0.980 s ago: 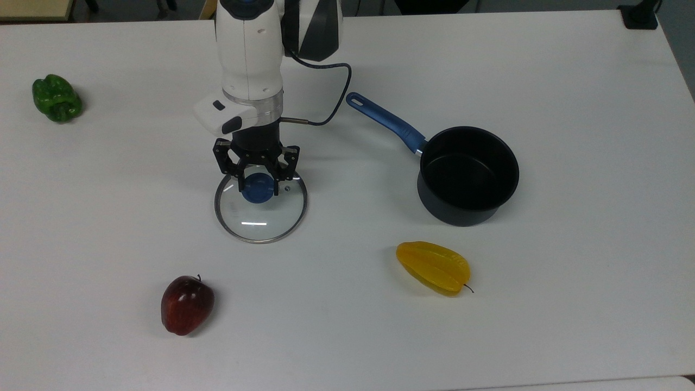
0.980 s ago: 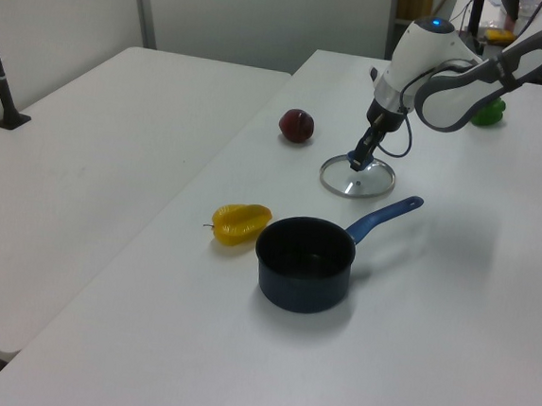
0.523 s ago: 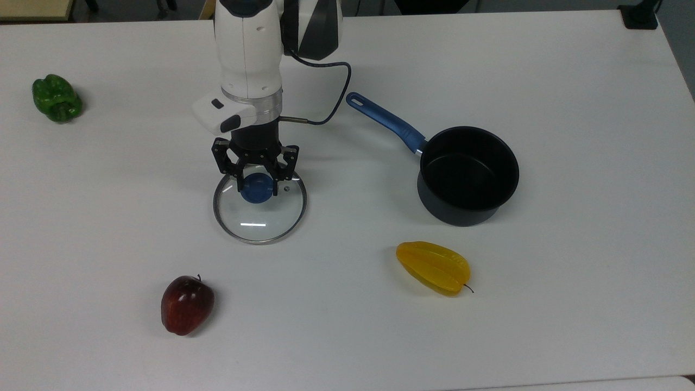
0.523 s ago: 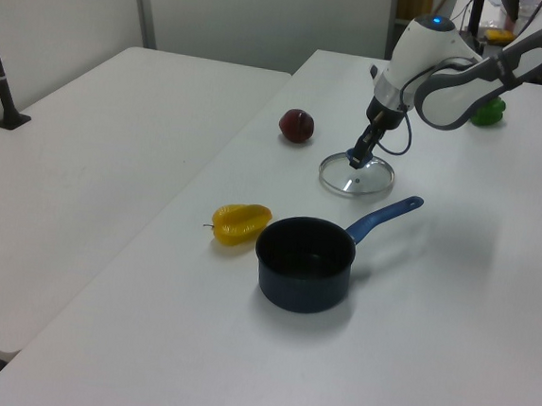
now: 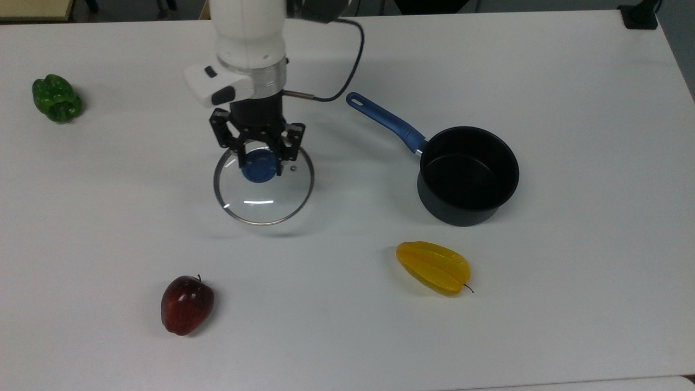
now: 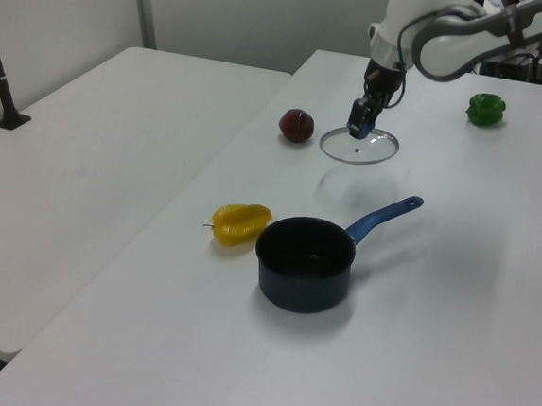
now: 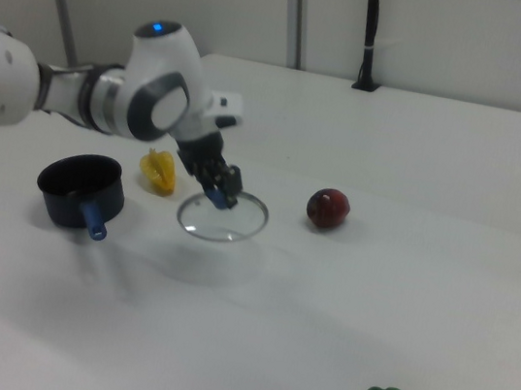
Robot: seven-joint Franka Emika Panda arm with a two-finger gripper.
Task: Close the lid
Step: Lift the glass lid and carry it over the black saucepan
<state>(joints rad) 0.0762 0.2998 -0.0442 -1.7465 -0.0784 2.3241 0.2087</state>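
Clear glass, the round lid (image 5: 264,184) is hanging from the claw (image 5: 259,163), which is clamping its blue knob; the black pot (image 5: 468,175) is lying toward the top view's right.

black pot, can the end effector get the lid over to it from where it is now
Probably yes. The end effector holds the lid by its blue knob, lifted off the table. The stretch toward the black pot looks open; the starfruit lies nearer the top view's bottom.
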